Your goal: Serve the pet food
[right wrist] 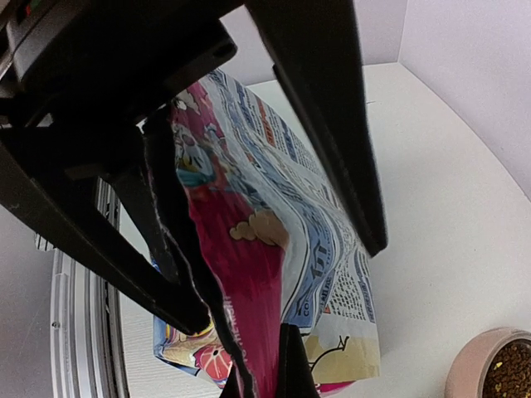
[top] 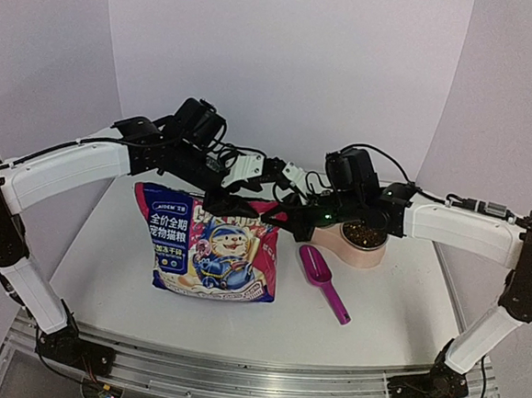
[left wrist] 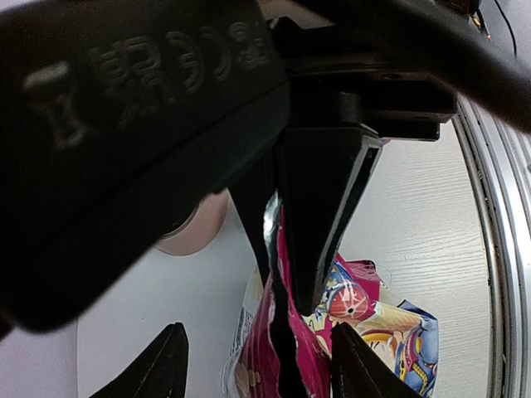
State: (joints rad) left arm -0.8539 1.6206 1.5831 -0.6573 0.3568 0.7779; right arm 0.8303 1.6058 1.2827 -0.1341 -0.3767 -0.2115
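Item: pet food pouch (top: pixel 214 250), glossy pink and blue with a cartoon cat. It stands on the table (top: pixel 395 311) left of centre, printed face toward the arm bases, and its ragged top edge runs roughly left to right. Both grippers meet at this top edge, so neither arm is the nearer one. Right gripper (right wrist: pixel 265 369): closed, pinching the torn top edge from the right-hand end. Left gripper (left wrist: pixel 261 352): jaws apart, one finger (left wrist: pixel 170 365) on each side of the top with the pouch standing up between them. Whether either finger touches the film cannot be told. Also present: a pink feeder (top: pixel 365 253) to the right of the pouch, one bowl already showing brown kibble (top: pixel 365 233), and a magenta scoop (top: pixel 324 282) lying between pouch and feeder, handle toward the near edge. Assessment: the pouch mouth lies directly between the left fingers, so that hand would only need to close. The feeder is off to the right, on the right arm's side.
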